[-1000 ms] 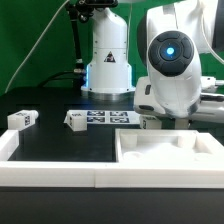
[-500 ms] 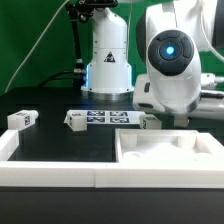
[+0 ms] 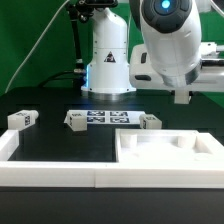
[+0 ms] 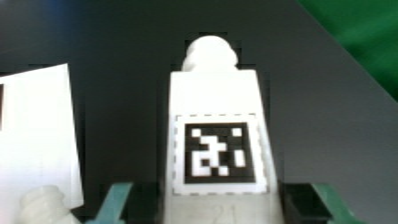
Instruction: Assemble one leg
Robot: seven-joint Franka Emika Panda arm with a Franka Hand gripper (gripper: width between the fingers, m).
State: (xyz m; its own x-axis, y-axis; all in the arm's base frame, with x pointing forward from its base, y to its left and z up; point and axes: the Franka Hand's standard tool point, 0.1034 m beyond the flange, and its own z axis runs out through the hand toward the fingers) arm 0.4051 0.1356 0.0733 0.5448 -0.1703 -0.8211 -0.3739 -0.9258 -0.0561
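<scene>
Framing the tagged leg (image 4: 217, 120) between its fingers (image 4: 119, 203), gripper (image 4: 219, 203) hanging above the table (image 3: 60, 142), fingertips being cropped by frame, leg gripped.

Table (image 3: 60, 140) black. Backdrop (image 3: 30, 40) green. Arm (image 3: 175, 45) glossy white, with glowing blue disc (image 3: 164, 5) in dark ring. Arm base (image 3: 108, 40) white, black triangle logo (image 3: 108, 63), blue glow (image 3: 88, 72) at side. Leg (image 4: 217, 100) white; its square tag (image 4: 221, 150) black-and-white blocky pattern, white border. Leg at exterior view's left (image 3: 22, 119) and middle leg (image 3: 77, 120) white, same black-and-white tags. Marker board (image 3: 112, 117) white, black tag squares. Big panel (image 3: 165, 155) plain white. Gripper (image 4: 221, 208) fingers (image 4: 121, 200) dull teal-green.
</scene>
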